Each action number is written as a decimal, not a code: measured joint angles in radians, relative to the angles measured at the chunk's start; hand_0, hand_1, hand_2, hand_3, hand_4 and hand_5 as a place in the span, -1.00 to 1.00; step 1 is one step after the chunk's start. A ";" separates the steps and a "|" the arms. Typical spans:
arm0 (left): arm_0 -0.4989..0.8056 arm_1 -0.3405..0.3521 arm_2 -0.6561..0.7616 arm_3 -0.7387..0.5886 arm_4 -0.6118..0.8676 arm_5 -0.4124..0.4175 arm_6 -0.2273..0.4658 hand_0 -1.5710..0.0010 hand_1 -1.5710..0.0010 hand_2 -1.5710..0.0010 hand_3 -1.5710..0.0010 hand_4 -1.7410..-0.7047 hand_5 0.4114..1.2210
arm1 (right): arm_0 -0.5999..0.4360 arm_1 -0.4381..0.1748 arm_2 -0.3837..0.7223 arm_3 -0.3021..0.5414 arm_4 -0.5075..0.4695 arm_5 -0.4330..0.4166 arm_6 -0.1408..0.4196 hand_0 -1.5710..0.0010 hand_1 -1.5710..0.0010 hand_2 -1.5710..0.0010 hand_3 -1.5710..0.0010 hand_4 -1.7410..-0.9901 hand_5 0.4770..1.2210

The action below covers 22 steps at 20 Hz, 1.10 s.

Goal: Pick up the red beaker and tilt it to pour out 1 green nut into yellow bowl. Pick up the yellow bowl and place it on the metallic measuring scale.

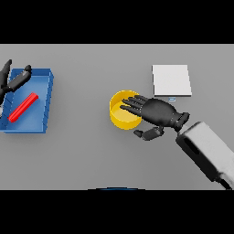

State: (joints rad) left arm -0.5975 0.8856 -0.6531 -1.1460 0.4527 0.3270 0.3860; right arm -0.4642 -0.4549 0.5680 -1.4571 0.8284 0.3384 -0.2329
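The yellow bowl (pixel 119 113) sits at the table's middle. My right hand (pixel 154 112) lies over its right side, fingers straight across the rim and thumb low at the bowl's near right, not closed on it. The bowl's inside is partly hidden by the fingers, and no green nut shows. The red beaker (pixel 23 107) lies on its side in a blue tray (pixel 45 98) at the left. My left hand (pixel 13 81) hovers at the tray's far left corner, fingers relaxed. The metallic scale (pixel 171 80), a pale square plate, stands behind and right of the bowl.
Grey table (pixel 87 151) all around. The blue tray's walls rise around the beaker at the left edge. My right forearm (pixel 208 153) comes in from the lower right.
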 measured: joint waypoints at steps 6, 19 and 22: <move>0.022 0.011 0.012 -0.015 0.016 0.002 -0.018 1.00 1.00 1.00 1.00 0.96 -0.32 | -0.115 0.034 0.095 0.138 0.075 0.069 0.015 1.00 1.00 1.00 1.00 0.36 -0.39; 0.042 0.032 0.018 -0.032 0.021 0.004 -0.035 1.00 1.00 1.00 1.00 0.99 -0.31 | -0.206 0.114 0.140 0.289 0.087 0.167 0.065 0.86 0.88 0.89 0.88 0.02 -0.02; 0.036 0.033 0.024 -0.031 0.028 -0.005 -0.038 1.00 1.00 1.00 1.00 0.97 -0.31 | -0.220 0.105 0.151 0.296 0.095 0.177 0.039 0.05 0.12 0.39 0.55 -0.24 0.40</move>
State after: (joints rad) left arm -0.5615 0.9187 -0.6287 -1.1774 0.4809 0.3222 0.3477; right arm -0.6842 -0.3501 0.7187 -1.1612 0.9232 0.5150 -0.1940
